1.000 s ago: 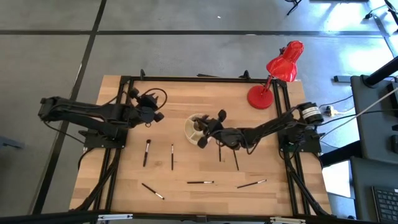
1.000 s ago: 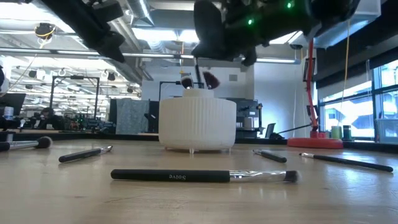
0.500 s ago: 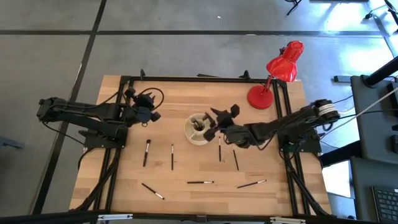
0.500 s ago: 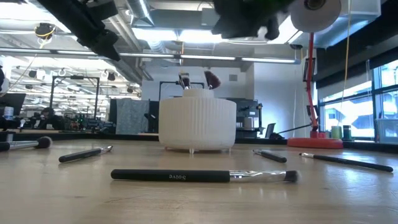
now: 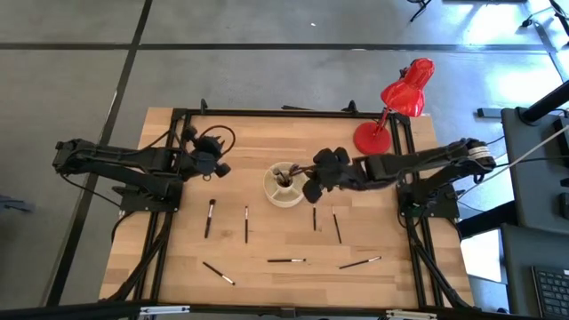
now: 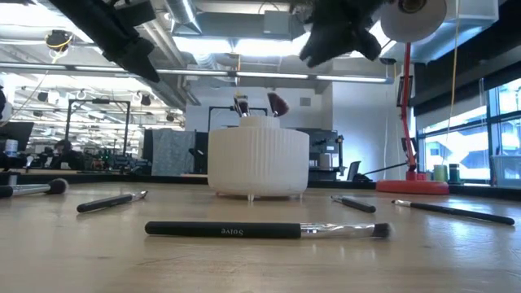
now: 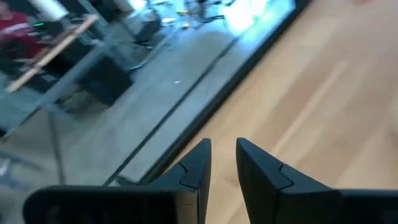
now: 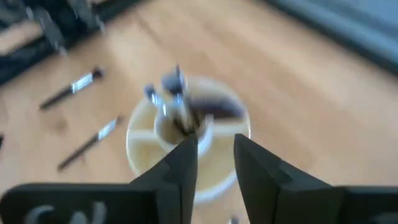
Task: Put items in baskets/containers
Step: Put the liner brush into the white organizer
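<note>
One word could almost be read anywhere: pale lettering on the handle of the nearest brush (image 6: 264, 231) in the low view, seemingly "Solve" but upside down and not certain. Seven brushes lay loose on the pale wooden table (image 5: 258, 133), all on the side of the cream container (image 5: 284, 184) away from the red desk lamp (image 5: 394, 107): two (image 5: 210, 217) (image 5: 246, 223) lay toward the left arm's side, two more (image 5: 314, 218) (image 5: 336, 228) sat just beside the container under the right arm, and three (image 5: 218, 273) (image 5: 286, 260) (image 5: 359, 263) were strung out farthest from it, near the table's edge. The container itself, ribbed on the outside (image 6: 259, 162) and divided inside (image 8: 186, 146), held several brushes upright in its centre cup, their tufts (image 6: 277, 104) standing above the rim. The right gripper (image 5: 313, 182) hung just beside the container on the lamp side, above the table, its fingers (image 8: 180, 165) a narrow gap apart with nothing between them. The left gripper (image 5: 212, 160) waited well apart from the container, near the black frame rail, its fingers (image 7: 194, 168) likewise narrowly parted and empty. Beyond the table stretched a grey floor with dark seams, and the low view showed an open office with ceiling lights, desks and large windows.
</note>
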